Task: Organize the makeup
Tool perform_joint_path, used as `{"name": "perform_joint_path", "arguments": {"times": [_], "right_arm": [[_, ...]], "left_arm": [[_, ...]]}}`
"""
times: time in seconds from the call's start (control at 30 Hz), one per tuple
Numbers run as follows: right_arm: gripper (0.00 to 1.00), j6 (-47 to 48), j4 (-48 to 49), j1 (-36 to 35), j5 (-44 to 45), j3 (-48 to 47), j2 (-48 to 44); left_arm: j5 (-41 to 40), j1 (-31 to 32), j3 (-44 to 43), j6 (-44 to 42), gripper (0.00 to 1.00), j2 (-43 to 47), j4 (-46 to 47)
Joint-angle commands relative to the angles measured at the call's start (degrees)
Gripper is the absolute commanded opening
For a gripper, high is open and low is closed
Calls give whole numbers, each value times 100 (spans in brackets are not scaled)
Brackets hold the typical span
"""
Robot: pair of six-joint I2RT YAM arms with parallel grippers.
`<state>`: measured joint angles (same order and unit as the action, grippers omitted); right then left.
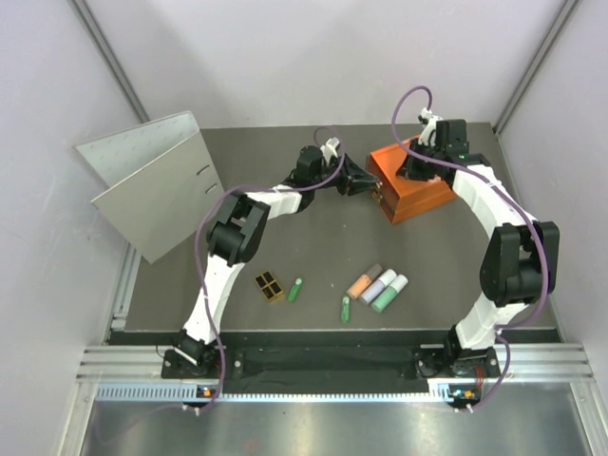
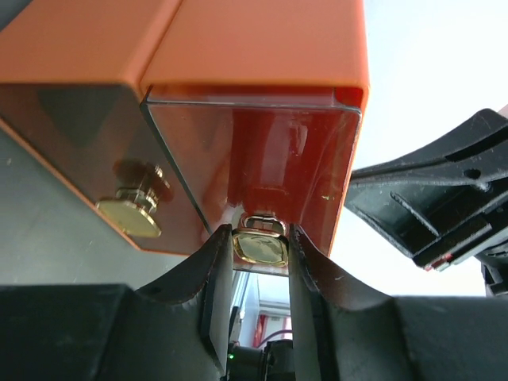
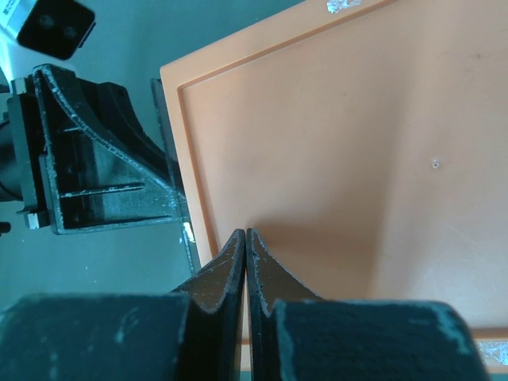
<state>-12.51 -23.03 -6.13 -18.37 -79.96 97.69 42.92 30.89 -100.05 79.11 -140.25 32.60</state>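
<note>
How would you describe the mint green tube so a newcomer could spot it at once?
Start at the orange drawer box toward the far right, then come toward the near edge to three short tubes side by side. The mint green tube is the rightmost, next to the pale lavender tube.

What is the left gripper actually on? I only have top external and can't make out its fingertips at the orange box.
Observer: The left wrist view shows the left gripper shut on a small gold knob on the front of the orange box, one finger on each side of it.
Operator: And the other side? From above it just sits over the box.
Observer: The right wrist view shows the right gripper shut, holding nothing. Its fingertips are pressed together and point down at the box's flat top, near the edge that faces the left gripper. I can't confirm that they touch it.
</note>
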Motion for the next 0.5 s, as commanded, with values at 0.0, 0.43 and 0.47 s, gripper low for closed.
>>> {"name": "perform_joint_path", "arguments": {"times": [0.0,0.43,0.47], "right_arm": [[0,56,-185,68,0,-116,92],[0,47,-150,59,0,51,13],[0,56,-141,59,0,68,13]], "left_arm": [[270,-31,372,-519,0,542,-122],[446,-312,1391,-1573,0,1693,-1097],[428,-321,1540,-1722,0,1824,-1237]]}}
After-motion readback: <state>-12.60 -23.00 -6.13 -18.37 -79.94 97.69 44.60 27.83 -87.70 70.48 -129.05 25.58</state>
